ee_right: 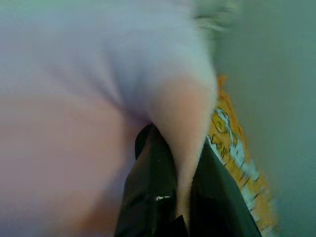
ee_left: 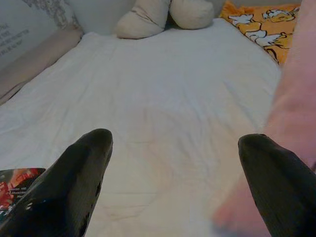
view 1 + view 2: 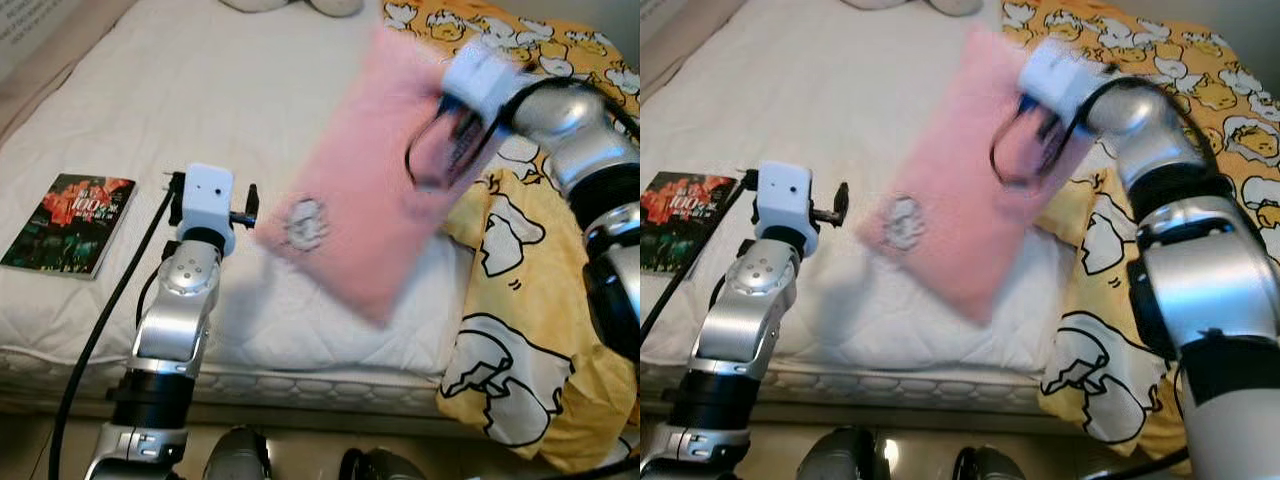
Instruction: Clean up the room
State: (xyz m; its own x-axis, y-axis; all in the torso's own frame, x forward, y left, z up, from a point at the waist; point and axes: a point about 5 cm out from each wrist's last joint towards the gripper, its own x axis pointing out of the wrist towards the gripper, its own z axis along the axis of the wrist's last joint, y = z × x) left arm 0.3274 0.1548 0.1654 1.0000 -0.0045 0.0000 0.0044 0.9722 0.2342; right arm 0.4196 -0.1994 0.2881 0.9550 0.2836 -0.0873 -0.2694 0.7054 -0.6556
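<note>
Right gripper [image 1: 182, 197]: black fingers pinched on an edge of the soft pink rectangular pillow [image 3: 370, 190].
Pillow: held tilted in the air above the white quilted mattress [image 3: 200, 110].
Left gripper [image 2: 173, 187]: fingers spread, empty, over the mattress.
Book [image 3: 70, 222]: dark glossy cover reading "100", flat near the mattress's left edge.
Blanket [image 3: 520, 300]: yellow cartoon-print, bunched at right.

Pink pillow [image 3: 370, 200] blurred, emblem [image 3: 303, 222] unreadable.

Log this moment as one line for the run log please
right tool: shut on pink pillow, lifted over bed | left tool: open, over mattress | book: on bed, untouched
</note>
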